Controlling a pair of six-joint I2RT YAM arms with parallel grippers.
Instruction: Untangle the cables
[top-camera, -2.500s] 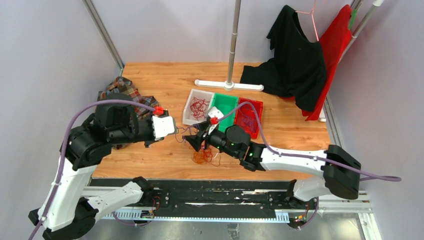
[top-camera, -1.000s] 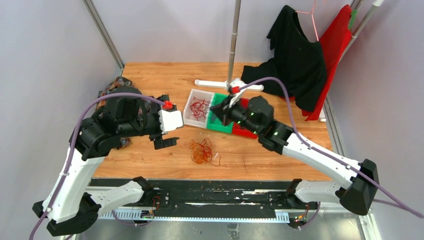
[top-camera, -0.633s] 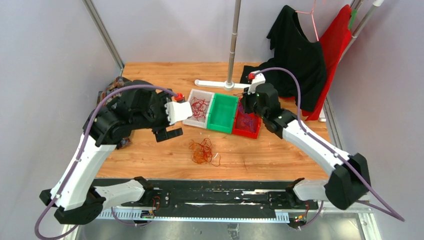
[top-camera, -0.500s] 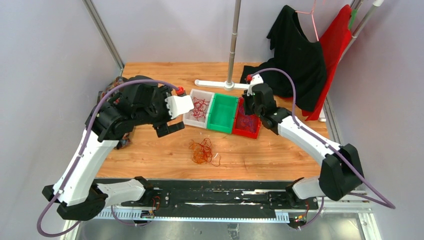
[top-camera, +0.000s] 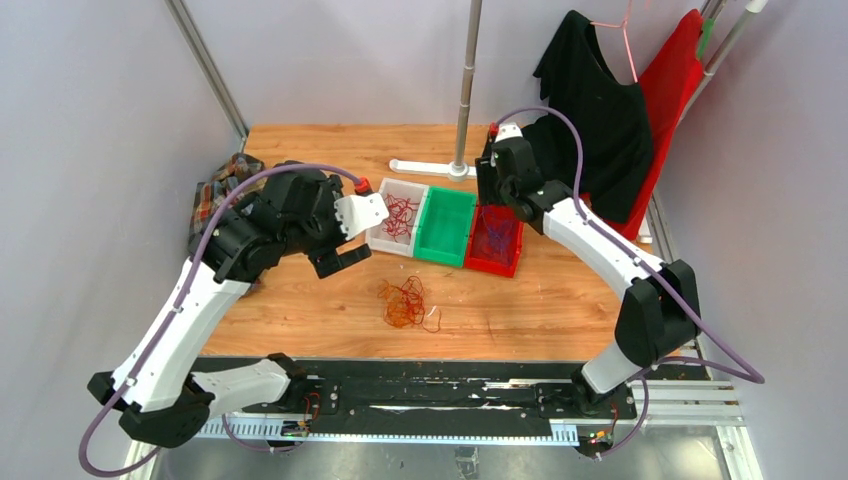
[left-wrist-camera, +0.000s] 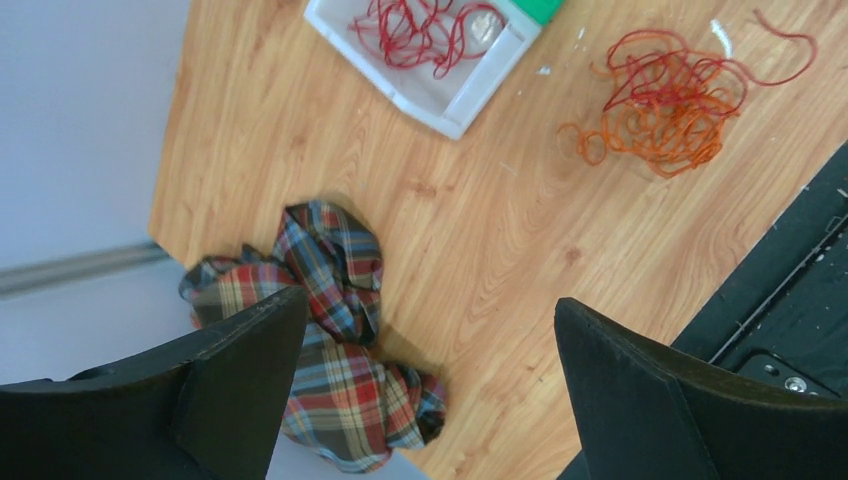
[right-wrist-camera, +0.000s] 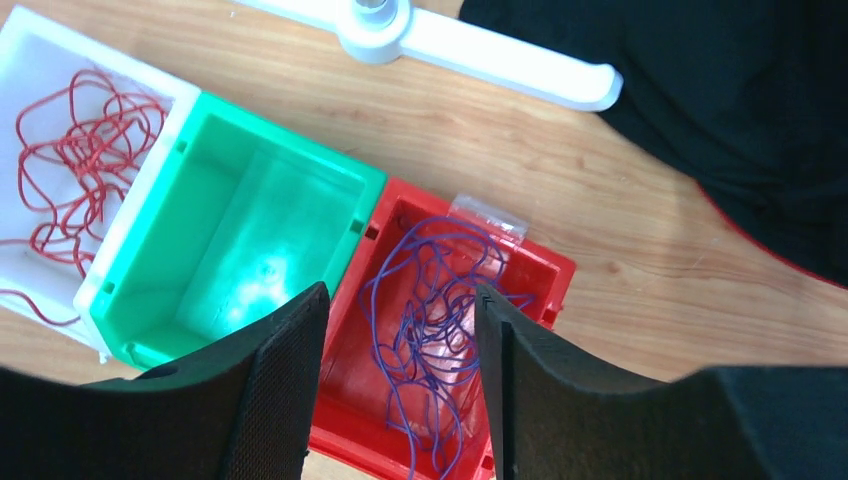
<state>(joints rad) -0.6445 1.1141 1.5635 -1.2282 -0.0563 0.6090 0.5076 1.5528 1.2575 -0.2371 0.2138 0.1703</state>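
Right wrist view: the right tool (right-wrist-camera: 400, 295) hangs spread and empty over the red bin (right-wrist-camera: 545, 275), where purple cables (right-wrist-camera: 425, 250) lie. The left tool (left-wrist-camera: 430, 300), spread wide, holds nothing. Red cables (left-wrist-camera: 420, 25) sit in the white bin (left-wrist-camera: 470, 90). An orange-red clump (left-wrist-camera: 660, 110) lies toward the surface's (left-wrist-camera: 480, 220) near edge.

No writing, label, brand or number can be read anywhere.
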